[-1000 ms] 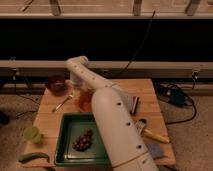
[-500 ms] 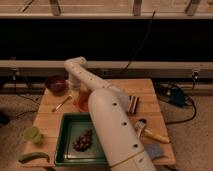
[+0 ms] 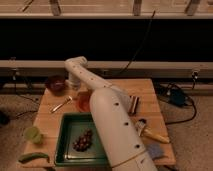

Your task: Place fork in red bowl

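End effector [image 3: 75, 86] hangs near red bowl [image 3: 83, 102], beside maroon bowl [image 3: 55, 84].

We see a dim, warm-tinted scene. Soft overhead light brightens the pale wooden table [image 3: 148, 100] and the white robot arm [image 3: 112, 125], while the background is black. The gripper [image 3: 75, 85] hangs shadowed over the table's far-left part.

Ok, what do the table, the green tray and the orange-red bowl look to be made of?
The table: pale wood, matte, going by its warm tan surface. The green tray: probably plastic, one even colour with a raised rim. The orange-red bowl: likely plastic too, smooth and uniformly coloured, though glazed ceramic is possible. The gripper hangs just behind that bowl, near the maroon bowl.
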Motion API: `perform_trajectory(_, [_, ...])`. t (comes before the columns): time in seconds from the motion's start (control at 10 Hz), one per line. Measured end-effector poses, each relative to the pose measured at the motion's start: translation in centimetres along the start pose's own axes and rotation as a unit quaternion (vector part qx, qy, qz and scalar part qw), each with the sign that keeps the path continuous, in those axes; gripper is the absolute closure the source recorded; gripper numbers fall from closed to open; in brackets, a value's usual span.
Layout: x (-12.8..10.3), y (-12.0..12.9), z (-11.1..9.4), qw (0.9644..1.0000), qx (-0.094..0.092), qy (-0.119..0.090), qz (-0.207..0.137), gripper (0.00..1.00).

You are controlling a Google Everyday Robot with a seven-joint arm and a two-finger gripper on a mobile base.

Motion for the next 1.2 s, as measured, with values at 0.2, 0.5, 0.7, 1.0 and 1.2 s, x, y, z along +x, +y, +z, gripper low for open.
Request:
perform_trajectory(0.2, [0.0,0.1,-0.3,1.0,0.002,-0.004,0.0,1.0])
perform_trajectory(0.5, [-0.5,0.2,-1.1,0.9999,0.007,-0.016,-0.001,1.0])
perform_trajectory(0.7, [-1.2,0.4,-2.7,0.9993,0.016,-0.033,-0.005,1.0])
perform_trajectory(1.0, [-2.7,1.4,-6.1,0.9968,0.03,-0.071,-0.022,1.0])
perform_trajectory(1.2, [-4.4,2.8,-8.7,0.9932,0.04,-0.102,-0.04,1.0])
